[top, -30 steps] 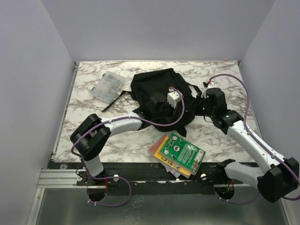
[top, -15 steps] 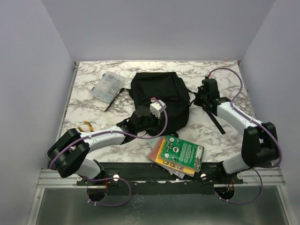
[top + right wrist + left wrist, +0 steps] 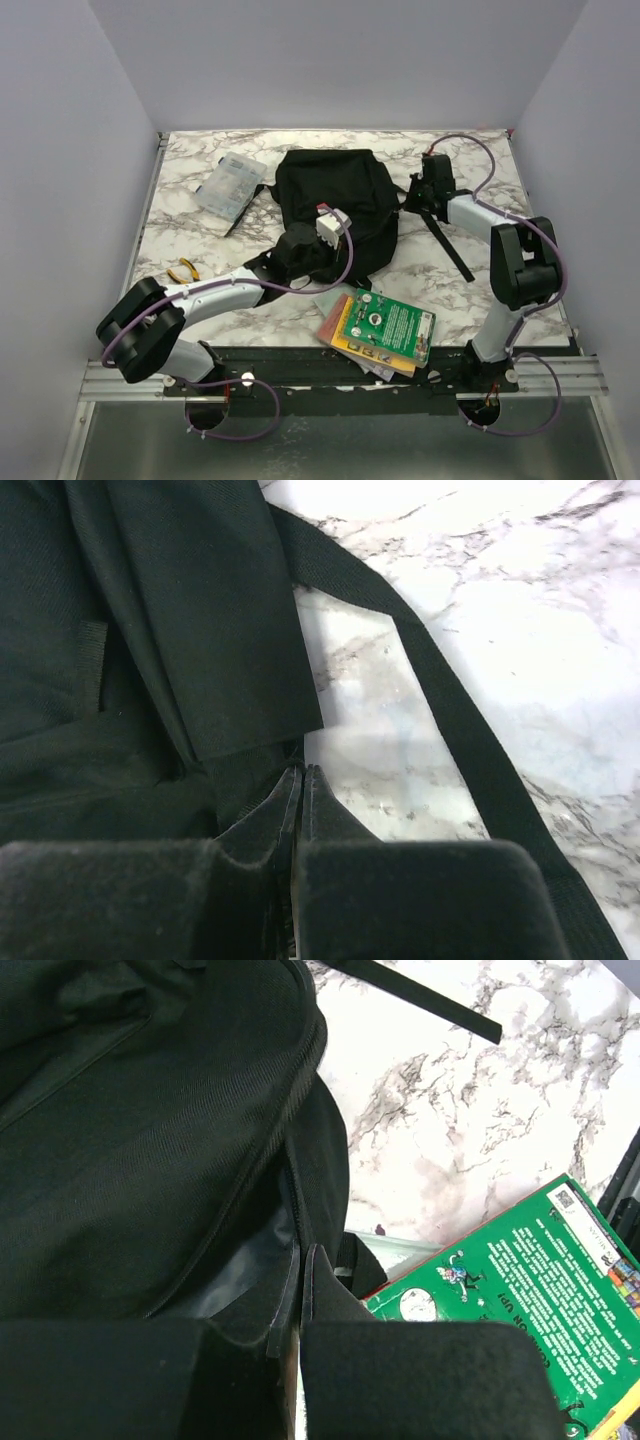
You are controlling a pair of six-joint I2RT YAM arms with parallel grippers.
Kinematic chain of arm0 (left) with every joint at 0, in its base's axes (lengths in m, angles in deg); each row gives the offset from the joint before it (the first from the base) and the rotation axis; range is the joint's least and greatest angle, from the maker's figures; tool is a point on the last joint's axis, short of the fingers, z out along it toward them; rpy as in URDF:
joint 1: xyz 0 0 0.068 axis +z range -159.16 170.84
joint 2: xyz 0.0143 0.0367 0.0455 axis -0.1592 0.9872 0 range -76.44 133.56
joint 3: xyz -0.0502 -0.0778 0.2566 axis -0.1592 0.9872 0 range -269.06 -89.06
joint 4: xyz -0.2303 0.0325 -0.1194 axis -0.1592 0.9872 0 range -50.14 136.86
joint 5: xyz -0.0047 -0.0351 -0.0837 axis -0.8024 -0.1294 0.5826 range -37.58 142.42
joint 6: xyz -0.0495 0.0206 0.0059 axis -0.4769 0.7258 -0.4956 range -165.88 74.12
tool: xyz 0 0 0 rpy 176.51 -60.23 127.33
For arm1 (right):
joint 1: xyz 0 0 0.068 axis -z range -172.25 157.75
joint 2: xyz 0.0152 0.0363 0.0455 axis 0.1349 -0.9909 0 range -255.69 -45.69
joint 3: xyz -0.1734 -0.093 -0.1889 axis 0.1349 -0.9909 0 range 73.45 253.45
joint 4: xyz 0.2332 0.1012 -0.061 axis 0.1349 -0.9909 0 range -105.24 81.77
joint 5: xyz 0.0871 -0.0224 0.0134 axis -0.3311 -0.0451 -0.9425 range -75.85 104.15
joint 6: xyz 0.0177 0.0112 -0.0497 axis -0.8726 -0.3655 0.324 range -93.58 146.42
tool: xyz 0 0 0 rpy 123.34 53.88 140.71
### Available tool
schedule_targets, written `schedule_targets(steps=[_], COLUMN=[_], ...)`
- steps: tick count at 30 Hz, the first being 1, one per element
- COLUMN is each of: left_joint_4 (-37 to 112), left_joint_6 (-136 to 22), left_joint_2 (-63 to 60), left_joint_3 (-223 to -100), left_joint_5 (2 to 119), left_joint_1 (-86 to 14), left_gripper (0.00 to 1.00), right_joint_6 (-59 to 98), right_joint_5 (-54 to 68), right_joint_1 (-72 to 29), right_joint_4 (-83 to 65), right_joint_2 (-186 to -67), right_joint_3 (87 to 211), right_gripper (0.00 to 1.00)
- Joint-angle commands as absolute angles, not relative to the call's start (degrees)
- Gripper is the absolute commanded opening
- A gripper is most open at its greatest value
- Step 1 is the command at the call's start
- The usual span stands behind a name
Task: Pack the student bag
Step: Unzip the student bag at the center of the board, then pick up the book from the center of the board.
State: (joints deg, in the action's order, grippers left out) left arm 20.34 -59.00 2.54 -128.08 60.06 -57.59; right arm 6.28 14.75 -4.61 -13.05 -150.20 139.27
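Black backpack (image 3: 335,195) lies flat mid-desk, toward the far side, w/ one long strap (image 3: 447,240) trailing off its right side over the marble. In the left wrist view its zip (image 3: 300,1090) runs down to a small gap at the near edge, where a bit of shiny lining (image 3: 250,1270) shows. We'd judge the bag only barely open.

L fingers (image 3: 330,1300) are pressed together right at that gap and look to be pinching the fabric lip. R fingers (image 3: 330,825) are also pressed together at the bag's right edge, seemingly nipping a fold of black fabric beside the strap.

Nothing visible inside the bag. On the desk (image 3: 440,290) the book stack w/ green cover on top (image 3: 390,325) sits just beside the bag's near edge. The clear plastic case (image 3: 230,185) is to its left, & a small yellow-handled tool (image 3: 182,271) is further off, near the left edge.

Our read: early stage. Bag being held/positioned, packing itself not begun. Left to do: open it wider, load the items, zip up.
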Motion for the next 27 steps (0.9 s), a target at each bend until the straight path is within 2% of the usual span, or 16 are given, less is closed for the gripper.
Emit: schedule_targets(steps=[1,2,3,5,7,9,12,16,20,27], left_joint_4=[27.86,29.46,30.46,32.53,33.89,36.16,38.56,39.78,39.78,39.73], left_joint_6=[-63.91,-65.44,-66.82,-69.53,-70.28,-70.85,-71.81,-74.17,-77.24,-78.31], left_joint_2=[5.52,6.74,7.83,9.21,9.25,8.49,6.7,4.36,2.06,-2.26], left_joint_3=[-133.77,-135.77,-137.02,-139.27,-140.54,-141.59,-141.89,-140.92,-138.88,-135.92], left_joint_5=[67.77,69.72,71.89,74.79,76.0,76.2,76.33,77.08,77.71,80.36], left_joint_1=[-55.4,-54.52,-53.28,-51.8,-51.39,-51.35,-51.36,-51.4,-51.44,-51.65], left_gripper=[0.03,0.07,0.14,0.26,0.37,0.46,0.68,0.86,0.91,0.92], right_joint_6=[4.46,3.4,2.37,1.48,-0.11,-2.76,-7.6,-15.6,-17.37,-16.24], right_joint_5=[14.84,15.15,14.91,12.85,11.05,9.19,6.37,11.09,13.85,5.83], right_joint_1=[-2.37,-2.36,-2.37,-2.31,-2.35,-2.36,-2.36,-2.29,-2.36,-2.36], right_joint_4=[-22.97,-26.12,-28.21,-31.39,-36.47,-40.34,-46.35,-55.01,-66.23,-65.4], right_joint_2=[-145.74,-144.46,-142.8,-138.06,-134.17,-129.45,-121.25,-112.0,-110.17,-106.5], right_joint_3=[143.25,143.42,142.35,139.5,136.9,132.52,126.73,120.49,120.1,110.57], right_gripper=[0.1,0.25,0.44,0.7,0.88,0.99,1.0,1.0,1.0,1.0])
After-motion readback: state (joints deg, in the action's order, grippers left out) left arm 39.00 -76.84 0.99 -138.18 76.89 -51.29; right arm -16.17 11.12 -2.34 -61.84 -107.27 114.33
